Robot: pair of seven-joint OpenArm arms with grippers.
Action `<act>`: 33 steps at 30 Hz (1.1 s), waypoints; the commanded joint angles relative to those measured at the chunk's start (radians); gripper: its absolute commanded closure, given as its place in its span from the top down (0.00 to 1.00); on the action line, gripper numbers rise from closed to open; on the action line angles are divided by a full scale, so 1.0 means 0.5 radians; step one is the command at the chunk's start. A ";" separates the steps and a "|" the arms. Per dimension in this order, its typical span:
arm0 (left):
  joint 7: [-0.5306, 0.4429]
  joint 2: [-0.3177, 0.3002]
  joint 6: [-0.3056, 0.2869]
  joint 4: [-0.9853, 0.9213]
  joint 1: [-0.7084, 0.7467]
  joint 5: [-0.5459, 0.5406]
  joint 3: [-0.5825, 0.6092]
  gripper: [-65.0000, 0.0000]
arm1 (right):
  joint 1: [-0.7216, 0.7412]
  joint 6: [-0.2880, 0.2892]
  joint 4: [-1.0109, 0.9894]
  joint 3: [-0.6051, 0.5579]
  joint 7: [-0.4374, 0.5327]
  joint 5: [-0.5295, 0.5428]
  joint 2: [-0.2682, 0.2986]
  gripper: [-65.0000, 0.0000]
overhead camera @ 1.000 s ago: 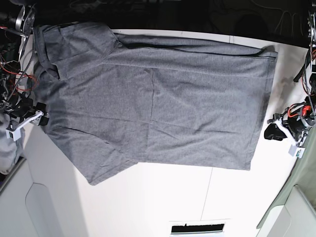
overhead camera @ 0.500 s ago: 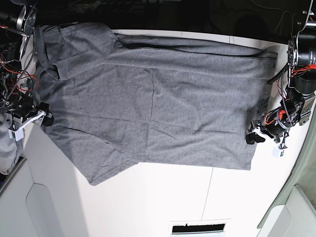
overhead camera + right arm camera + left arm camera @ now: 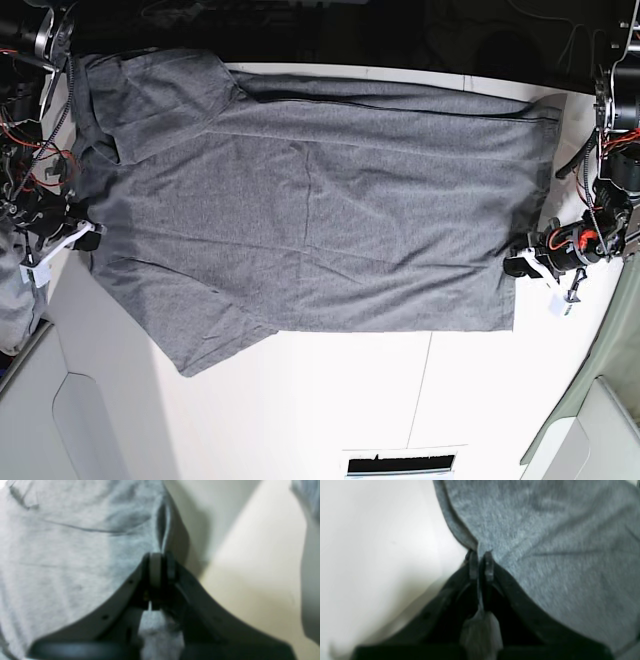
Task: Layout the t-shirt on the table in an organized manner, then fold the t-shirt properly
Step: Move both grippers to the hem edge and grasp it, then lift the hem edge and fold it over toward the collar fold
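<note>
Pinching now: left gripper (image 3: pixel 524 262) and right gripper (image 3: pixel 88 236), both wide apart a second ago, have clamped opposite edges of the t-shirt (image 3: pixel 320 200), spread flat across the table (image 3: pixel 330 400) — fold lift likely next

The t-shirt (image 3: pixel 310 210) is plain heather grey, the table (image 3: pixel 350 400) matte white, both hands black.

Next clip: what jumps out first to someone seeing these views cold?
A big grey t-shirt spread nearly flat fills most of the white table, collar at the base view's left, hem at its right. Each end effector is shut on a shirt edge: the left end effector pinches the hem side, the right end effector the collar side, with fabric bunched between the jaws.
</note>
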 commanded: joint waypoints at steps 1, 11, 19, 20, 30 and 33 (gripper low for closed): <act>0.009 -0.082 -0.024 0.103 -0.036 -0.110 -0.008 0.00 | 0.039 0.022 0.108 0.006 -0.036 0.071 0.045 0.00; 0.282 -0.529 -0.024 0.943 0.475 -0.647 -0.009 0.00 | -0.500 0.023 0.833 0.012 -0.205 0.378 0.221 0.00; 0.288 -0.602 -0.024 1.217 0.831 -0.723 -0.009 0.00 | -0.790 0.023 0.954 0.073 -0.206 0.407 0.244 0.00; 0.288 -0.585 -0.024 1.217 0.845 -0.716 -0.009 0.00 | -0.804 0.022 0.954 0.073 -0.204 0.407 0.240 0.00; 0.288 -0.510 -0.024 1.217 0.891 -0.658 -0.009 0.00 | -0.723 -0.051 0.962 0.091 -0.002 0.435 0.230 0.48; 0.289 -0.510 -0.024 1.217 0.893 -0.654 -0.009 0.00 | -0.604 -0.054 0.961 0.090 -0.002 0.435 0.223 0.48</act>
